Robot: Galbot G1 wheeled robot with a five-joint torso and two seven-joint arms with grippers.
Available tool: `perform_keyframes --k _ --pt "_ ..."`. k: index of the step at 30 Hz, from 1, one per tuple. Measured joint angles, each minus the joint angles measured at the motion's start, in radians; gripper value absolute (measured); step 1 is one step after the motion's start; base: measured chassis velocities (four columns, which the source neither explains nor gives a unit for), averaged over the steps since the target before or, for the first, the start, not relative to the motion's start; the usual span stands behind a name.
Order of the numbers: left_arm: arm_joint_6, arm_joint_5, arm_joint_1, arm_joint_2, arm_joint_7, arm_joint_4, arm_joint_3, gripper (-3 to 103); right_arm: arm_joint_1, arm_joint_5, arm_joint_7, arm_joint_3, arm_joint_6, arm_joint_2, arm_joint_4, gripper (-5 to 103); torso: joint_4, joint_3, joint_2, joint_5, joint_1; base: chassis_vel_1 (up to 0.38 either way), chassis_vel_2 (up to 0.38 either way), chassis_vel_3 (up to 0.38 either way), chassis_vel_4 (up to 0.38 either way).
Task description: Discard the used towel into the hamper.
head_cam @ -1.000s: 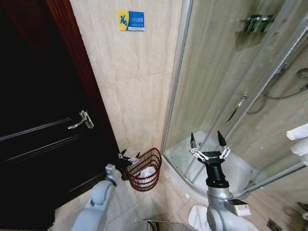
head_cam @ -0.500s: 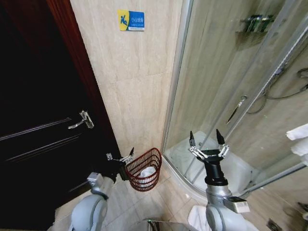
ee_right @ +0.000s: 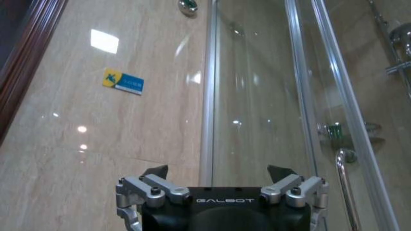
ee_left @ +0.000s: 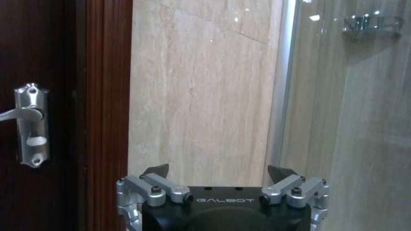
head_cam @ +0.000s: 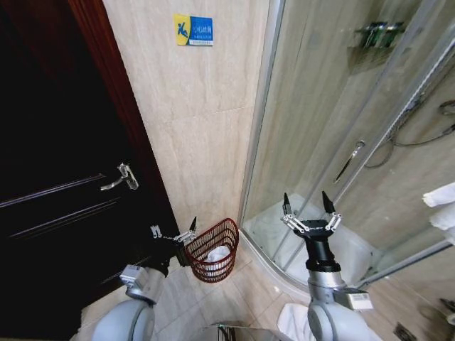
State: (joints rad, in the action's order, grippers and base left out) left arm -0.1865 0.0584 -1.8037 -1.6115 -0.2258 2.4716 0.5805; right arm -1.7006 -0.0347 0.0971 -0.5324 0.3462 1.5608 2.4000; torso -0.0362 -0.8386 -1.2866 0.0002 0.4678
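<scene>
The hamper [head_cam: 213, 250], a small round red-brown basket of thin bars, stands on the floor against the beige wall. It sits between the dark door and the shower enclosure. A white towel [head_cam: 217, 254] lies inside it. My left gripper [head_cam: 173, 227] hovers just left of the hamper's rim, open and holding nothing. In the left wrist view the left gripper [ee_left: 218, 171] faces the wall, its jaws spread. My right gripper [head_cam: 306, 199] is raised in front of the shower glass, right of the hamper, open and holding nothing. The right wrist view shows the right gripper [ee_right: 218, 171] the same way.
A dark wooden door [head_cam: 57, 185] with a silver handle [head_cam: 121, 177] fills the left. The glass shower enclosure [head_cam: 334, 128] curves along the right. Another white cloth [head_cam: 290, 320] lies on the floor by my base, and white towels [head_cam: 442, 206] hang at the right edge.
My left arm has drawn back from the hamper's rim, to the left and towards me, its gripper still open. The right arm has barely moved.
</scene>
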Motion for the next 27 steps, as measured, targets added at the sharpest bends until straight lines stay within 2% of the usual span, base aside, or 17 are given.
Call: perform_keyframes --k 5,7,13,27 --pt "0.001 0.0 -0.001 0.001 0.0 0.003 -0.013 100 0.015 -0.025 0.006 -0.014 -0.005 -0.007 0.0 100 -0.0001 0.0 0.0 0.0 0.0 0.0 0.0 0.0 0.0" --pt "0.032 0.0 0.004 0.001 -0.007 -0.018 -0.012 100 0.019 -0.045 0.027 -0.014 0.007 -0.009 0.0 100 0.0 0.0 0.0 0.0 0.0 0.0 0.0 0.0 0.0" --pt "0.056 -0.004 0.006 0.002 -0.024 -0.049 -0.014 100 0.024 -0.061 0.057 -0.013 0.023 -0.01 0.001 100 0.0 0.0 0.0 -0.0001 0.0 0.0 0.0 0.0 0.0" --pt "0.077 -0.001 0.015 0.003 -0.027 -0.064 -0.014 100 0.02 -0.076 0.059 -0.021 0.045 -0.008 0.006 100 0.0 0.0 0.0 -0.0002 0.0 0.0 0.0 0.0 0.0"
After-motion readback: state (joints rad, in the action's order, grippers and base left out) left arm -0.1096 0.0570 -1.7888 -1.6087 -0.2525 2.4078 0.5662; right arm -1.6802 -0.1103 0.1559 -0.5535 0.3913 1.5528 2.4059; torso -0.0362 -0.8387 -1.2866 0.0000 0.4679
